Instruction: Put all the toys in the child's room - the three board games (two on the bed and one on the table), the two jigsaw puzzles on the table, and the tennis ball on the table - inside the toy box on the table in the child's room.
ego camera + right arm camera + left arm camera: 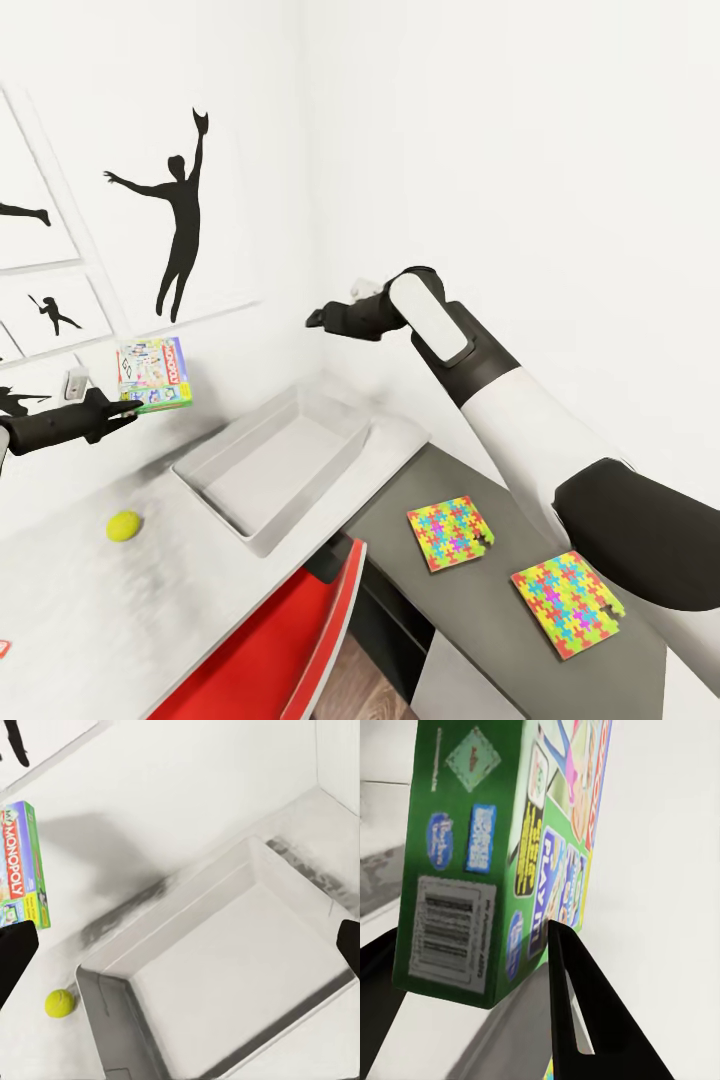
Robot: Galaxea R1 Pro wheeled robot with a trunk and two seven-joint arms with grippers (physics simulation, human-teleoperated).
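One white-and-green board game (pixel 153 374) hangs clamped in the left claw (pixel 128 408) beside the toy box (pixel 272 462), above which the right claw (pixel 318 318) gapes wide.

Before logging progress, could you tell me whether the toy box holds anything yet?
Empty: the toy box shows only its bare grey floor, as it does in the head view.

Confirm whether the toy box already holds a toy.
No: the toy box is bare inside, while the left pincer holds the board game beside it.
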